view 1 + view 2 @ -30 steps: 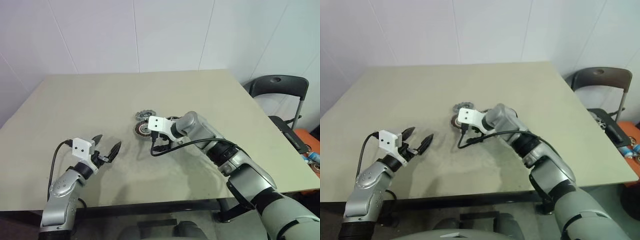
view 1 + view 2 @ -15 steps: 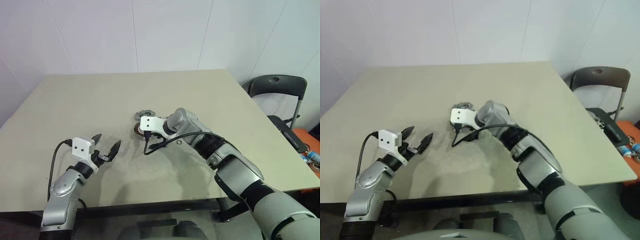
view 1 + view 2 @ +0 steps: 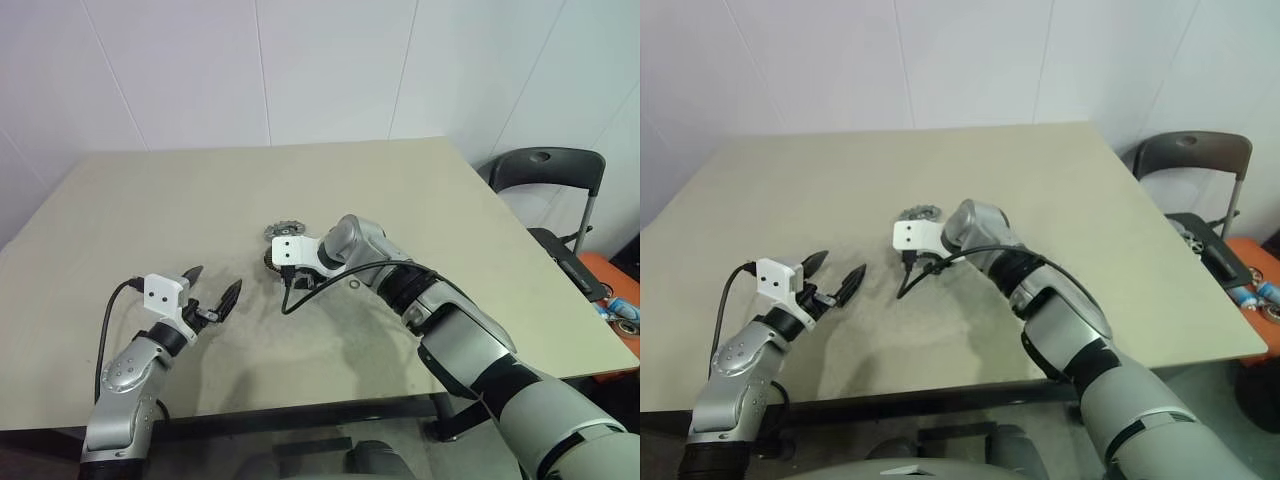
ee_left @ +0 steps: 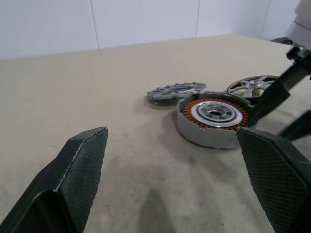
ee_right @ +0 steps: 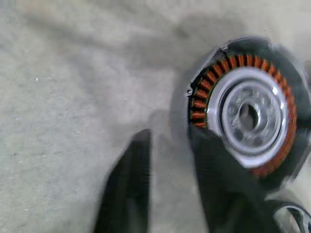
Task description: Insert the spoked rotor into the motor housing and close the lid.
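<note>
The motor housing (image 4: 214, 119), a short grey cylinder with copper windings and a silver hub, stands mid-table. The notched silver lid (image 4: 175, 91) lies flat just behind it, and the black-rimmed spoked rotor (image 4: 252, 86) lies flat beside it. My right gripper (image 5: 169, 138) points down at the housing's edge and is open by a narrow gap with bare table in it. One of its fingers (image 5: 218, 194) overlaps the housing's rim; the other stands outside it. My left gripper (image 3: 215, 283) hovers open and empty, low over the table, well short of the housing and aimed at it.
A tiny dark washer ring (image 3: 353, 284) lies on the table under my right forearm. A black chair (image 3: 545, 175) stands past the table's right edge. White walls close the far side.
My right hand has slid left from the rotor's side to the housing and tilted further down. The left arm has kept still.
</note>
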